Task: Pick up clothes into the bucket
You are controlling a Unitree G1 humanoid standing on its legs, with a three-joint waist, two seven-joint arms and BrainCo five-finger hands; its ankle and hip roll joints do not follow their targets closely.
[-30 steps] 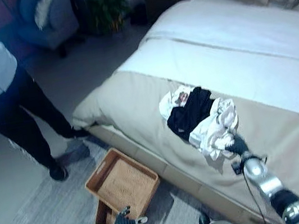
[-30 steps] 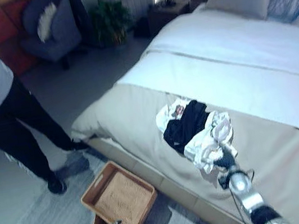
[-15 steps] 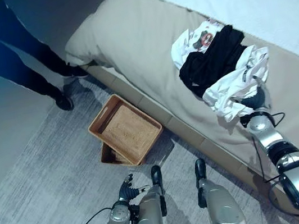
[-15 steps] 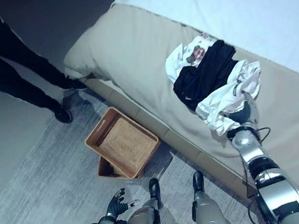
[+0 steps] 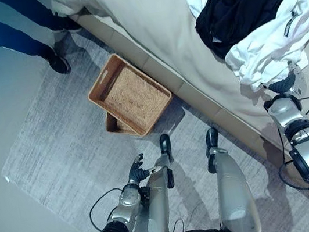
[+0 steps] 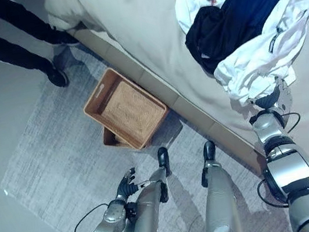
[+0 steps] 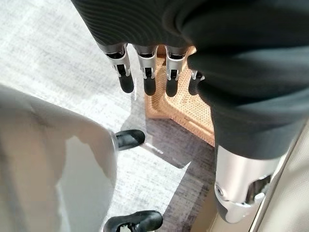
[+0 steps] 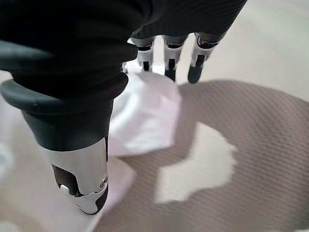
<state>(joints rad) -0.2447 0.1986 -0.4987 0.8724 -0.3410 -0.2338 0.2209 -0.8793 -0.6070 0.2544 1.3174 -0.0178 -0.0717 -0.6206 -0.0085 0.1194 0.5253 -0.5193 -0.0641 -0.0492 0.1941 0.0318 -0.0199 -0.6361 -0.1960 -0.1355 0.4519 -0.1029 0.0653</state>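
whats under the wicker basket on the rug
A second, darker basket shows under the top wicker basket, sticking out at its near corner. The rest of it, and whatever it holds, is covered. The top basket looks empty.

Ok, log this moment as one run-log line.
phase: reach | right hand: open, at edge of white garment in clothes pile on bed | left hand: open, idle over rug | wicker basket: no clothes in it

The wicker basket (image 5: 130, 101) sits on the rug (image 5: 51, 167) just beside the bed (image 5: 150, 16), its top open. Rug lies bare on the basket's side away from the bed. A person's legs (image 5: 23, 31) stand near its far corner. The clothes pile (image 5: 256, 17) lies on the bed, well apart from the basket.
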